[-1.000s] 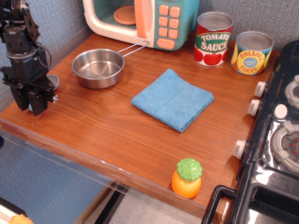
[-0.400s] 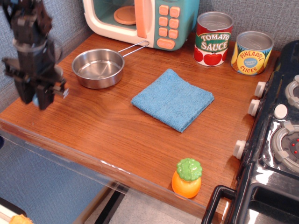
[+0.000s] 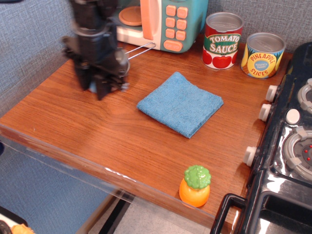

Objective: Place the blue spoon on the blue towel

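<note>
My gripper [image 3: 99,90] is blurred by motion and hangs above the table's left part, to the left of the blue towel [image 3: 180,103]. It is shut on the blue spoon [image 3: 91,87]; a bit of its light-blue handle shows between the fingers, and its grey bowl cannot be made out. The towel lies flat and bare in the middle of the table. The arm hides most of the steel pan; its wire handle [image 3: 141,48] sticks out to the right.
A toy microwave [image 3: 165,22] stands at the back, with a tomato sauce can [image 3: 223,41] and a pineapple can [image 3: 263,55] to its right. A toy stove [image 3: 292,141] fills the right side. An orange toy fruit [image 3: 195,186] sits at the front edge.
The gripper has lifted from the table's left edge and moved right and back with the spoon, now in front of the pan. The towel has not moved.
</note>
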